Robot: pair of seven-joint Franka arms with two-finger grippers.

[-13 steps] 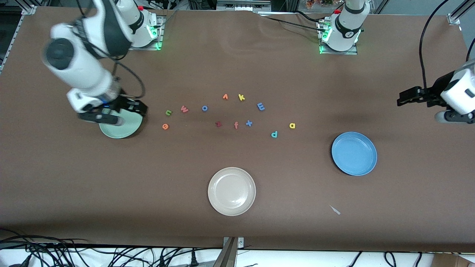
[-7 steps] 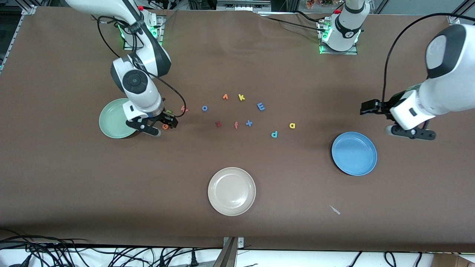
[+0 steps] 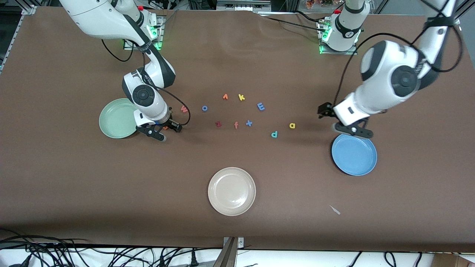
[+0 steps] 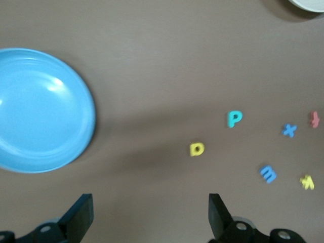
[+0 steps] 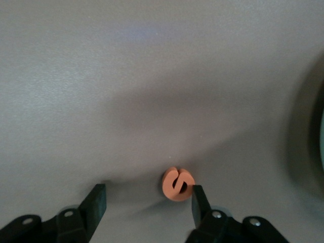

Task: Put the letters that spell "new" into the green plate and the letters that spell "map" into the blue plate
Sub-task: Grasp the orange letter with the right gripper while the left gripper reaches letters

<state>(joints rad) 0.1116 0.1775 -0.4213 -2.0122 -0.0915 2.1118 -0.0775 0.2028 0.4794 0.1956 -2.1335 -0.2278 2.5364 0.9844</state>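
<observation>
Right gripper [image 3: 165, 130] is down at the table just beside the green plate [image 3: 118, 118], on the side toward the letter cluster. Its fingers [image 5: 198, 199] stand apart around the orange "e" [image 5: 177, 184]; one pad sits right against the letter, the other well clear of it. Not clamped on it, as far as my wrist view shows. The plate's rim edges into that same view, empty of letters.

Left gripper [image 3: 343, 124] hangs over the table at the blue plate's [image 3: 354, 154] edge nearest the bases, jaws spread wide, nothing between them. My left wrist view looks down on the blue plate and a scatter of letters.

Letters on the table:
- salmon "w" [image 3: 184, 108] near my right arm's wrist; the green "n" is hidden by that arm, so I leave it unplaced.
- yellow "a" [image 3: 292, 125] and teal "p" [image 3: 274, 134] close together, nearest the blue plate of the cluster.
- blue "m" [image 3: 261, 106] farther from the front camera than those two.
- yellow "k" [image 3: 241, 97], blue "x" [image 3: 249, 123], salmon "f" [image 3: 236, 125], dark red "z" [image 3: 218, 124] mid-cluster.

Cream plate [image 3: 232, 191] sits nearest the front camera, empty. Blue plate holds nothing either.
</observation>
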